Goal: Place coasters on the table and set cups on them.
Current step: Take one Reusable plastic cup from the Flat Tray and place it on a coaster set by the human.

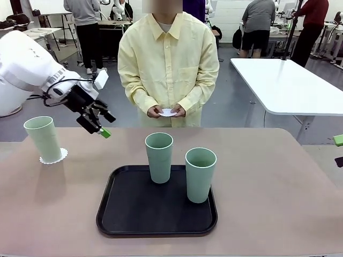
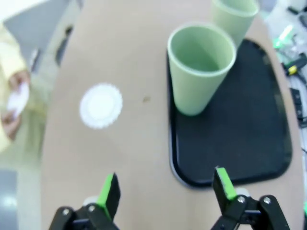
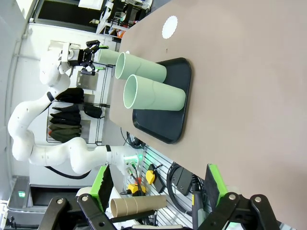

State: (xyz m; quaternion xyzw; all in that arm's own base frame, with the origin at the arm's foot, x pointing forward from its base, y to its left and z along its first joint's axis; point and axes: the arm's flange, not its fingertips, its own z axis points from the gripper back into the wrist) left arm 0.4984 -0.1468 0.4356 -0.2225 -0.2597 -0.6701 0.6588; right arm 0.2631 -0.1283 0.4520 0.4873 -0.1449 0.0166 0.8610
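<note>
On the table, which takes up most of my front view, a black tray lies at the middle, towards my side.

The left gripper hangs above bare tabletop between the tray and the table's left end. Its jaws are spread wide with nothing between them. The right gripper sits just off the table's right end, jaws likewise wide apart and empty.

I note three cups, all upright. The far cup stands on the tray at its far edge. The near cup stands on the tray's right part. The left cup stands off the tray at the table's left end, on the first coaster, whose lacy rim shows around its base.

The second coaster lies flat and uncovered on the table between the tray and the person, touching neither. The third coaster is held in the person's hands at the far side.
</note>
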